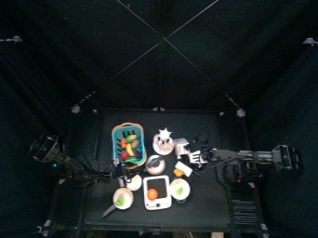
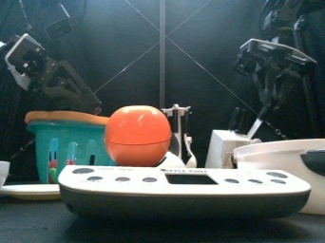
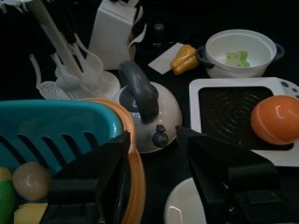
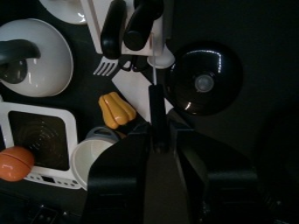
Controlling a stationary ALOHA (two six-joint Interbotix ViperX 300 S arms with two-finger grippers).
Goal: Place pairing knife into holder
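Closest to my right wrist camera is the right gripper (image 4: 152, 131), its two black jaws rising as dark masses. I cannot tell whether they are spread or pinching anything. From their tips the pairing knife (image 4: 142, 91) shows as a pale blade slanting away across the black table, its near end lost in the dark of the jaws. The holder (image 3: 114, 31) stands upright as a small white block with dark bits on top. In the front view the holder sits low at the right, beneath the raised right arm and just beside a white bowl (image 2: 286, 159). Next to the knife lies a yellow-orange pepper-shaped item (image 4: 112, 108), and on the blade's other side a round black lid (image 4: 201, 79). Further out, a grey-white kettle (image 3: 146, 109) with a black handle stands between the white utensil rack (image 3: 70, 74) and the white toy stove (image 3: 233, 131), which carries an orange ball (image 3: 278, 118). My left gripper (image 3: 163, 175) rests with jaws spread wide, by the teal tray (image 3: 52, 118) and the kettle, holding nothing.
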